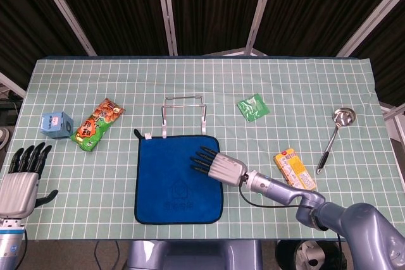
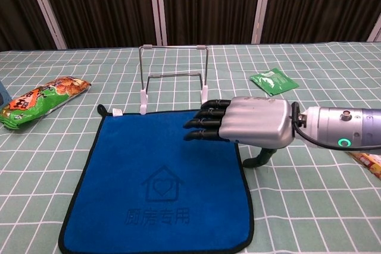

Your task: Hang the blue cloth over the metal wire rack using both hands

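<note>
Blue cloth point(image 1: 177, 180) lies flat on the table point(image 1: 316, 86), in the lower middle of the head view. It is a square with a thin black edge, a small black loop and white tag at its upper left corner, and a little house shape with some letters pressed into it. It holds nothing and nothing is wrapped in it.

Just above its top edge stands the metal wire rack point(image 1: 184, 115). The rack is upright and bare, and its white feet sit right at the cloth's top edge.

The right hand point(image 1: 215, 164) is over the right part of the cloth. Its black fingers point(image 2: 205, 123) are stretched out straight and close together, pointing to the left. It holds nothing. In the chest view its thumb hangs down near the cloth's right edge; I cannot tell if it touches.

The left hand point(image 1: 22, 178) is in the lower left corner of the head view, well apart from the cloth, fingers straight and spread a little, holding nothing. The chest view does not show it.

Left of the rack lie an orange and green snack bag point(image 1: 97, 124) and a small blue box point(image 1: 56, 124). To the right are a green packet point(image 1: 253, 107), a yellow box point(image 1: 294, 169) and a metal ladle point(image 1: 334, 137). The ladle shows only in the head view.
</note>
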Robot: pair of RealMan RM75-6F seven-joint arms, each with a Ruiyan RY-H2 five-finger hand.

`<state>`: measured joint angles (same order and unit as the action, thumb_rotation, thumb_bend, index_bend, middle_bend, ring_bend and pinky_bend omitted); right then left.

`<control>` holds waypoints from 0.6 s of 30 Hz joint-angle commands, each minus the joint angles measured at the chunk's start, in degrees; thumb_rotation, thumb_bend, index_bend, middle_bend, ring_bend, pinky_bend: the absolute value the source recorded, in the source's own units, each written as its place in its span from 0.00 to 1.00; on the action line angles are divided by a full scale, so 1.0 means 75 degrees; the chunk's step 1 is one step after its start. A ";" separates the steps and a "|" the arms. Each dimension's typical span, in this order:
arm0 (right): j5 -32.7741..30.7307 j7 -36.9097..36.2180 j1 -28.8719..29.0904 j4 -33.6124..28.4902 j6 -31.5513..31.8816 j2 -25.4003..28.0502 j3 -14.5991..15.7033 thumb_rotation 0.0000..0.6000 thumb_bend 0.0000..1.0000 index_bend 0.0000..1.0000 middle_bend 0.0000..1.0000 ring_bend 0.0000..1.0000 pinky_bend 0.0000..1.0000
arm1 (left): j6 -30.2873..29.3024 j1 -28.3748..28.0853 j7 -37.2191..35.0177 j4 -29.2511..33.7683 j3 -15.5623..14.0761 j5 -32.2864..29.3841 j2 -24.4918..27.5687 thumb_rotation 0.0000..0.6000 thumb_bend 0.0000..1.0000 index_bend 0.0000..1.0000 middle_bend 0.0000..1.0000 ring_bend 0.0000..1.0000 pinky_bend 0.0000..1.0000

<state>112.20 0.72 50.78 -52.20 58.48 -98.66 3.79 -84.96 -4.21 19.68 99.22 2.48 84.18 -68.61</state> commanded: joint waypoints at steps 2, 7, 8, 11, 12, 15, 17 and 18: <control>-0.0081 -0.0031 0.0027 0.0069 0.0065 -0.0086 0.0063 1.00 0.28 0.00 0.00 0.00 0.00 | -0.0001 -0.0007 0.0020 0.0000 -0.0008 -0.0006 -0.0011 1.00 0.00 0.00 0.00 0.00 0.00; -0.0196 -0.0082 0.0090 0.0066 0.0102 -0.0159 0.0079 1.00 0.28 0.00 0.00 0.00 0.00 | 0.0038 -0.0026 0.0035 -0.0014 -0.0013 -0.0054 -0.0027 1.00 0.00 0.00 0.00 0.00 0.00; -0.0221 -0.0065 0.0118 0.0068 0.0092 -0.0176 0.0083 1.00 0.28 0.00 0.00 0.00 0.00 | 0.0041 -0.0030 0.0039 -0.0017 -0.0013 -0.0062 -0.0030 1.00 0.00 0.00 0.00 0.00 0.00; -0.0271 -0.0055 0.0163 0.0053 0.0090 -0.0207 0.0091 1.00 0.28 0.00 0.00 0.00 0.00 | 0.0032 -0.0034 0.0038 -0.0026 -0.0013 -0.0067 -0.0033 1.00 0.00 0.00 0.00 0.00 0.00; -0.0285 -0.0053 0.0182 0.0039 0.0114 -0.0225 0.0082 1.00 0.28 0.00 0.00 0.00 0.00 | 0.0030 -0.0036 0.0035 -0.0030 -0.0011 -0.0070 -0.0033 1.00 0.00 0.00 0.00 0.00 0.00; -0.0352 -0.0028 0.0230 0.0019 0.0148 -0.0268 0.0048 1.00 0.28 0.00 0.00 0.00 0.00 | 0.0039 -0.0042 0.0027 -0.0045 -0.0013 -0.0090 -0.0034 1.00 0.00 0.00 0.00 0.00 0.00; -0.0406 -0.0010 0.0263 0.0000 0.0146 -0.0287 0.0024 1.00 0.28 0.03 0.00 0.00 0.00 | 0.0043 -0.0045 0.0023 -0.0044 -0.0017 -0.0097 -0.0032 1.00 0.00 0.00 0.00 0.00 0.00; -0.0428 0.0003 0.0280 -0.0009 0.0142 -0.0290 0.0017 1.00 0.28 0.07 0.00 0.00 0.00 | 0.0042 -0.0046 0.0020 -0.0046 -0.0018 -0.0097 -0.0031 1.00 0.00 0.00 0.00 0.00 0.00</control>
<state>109.06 0.68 52.81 -52.21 59.55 -100.80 3.96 -84.66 -4.55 19.83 98.88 2.34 83.46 -68.85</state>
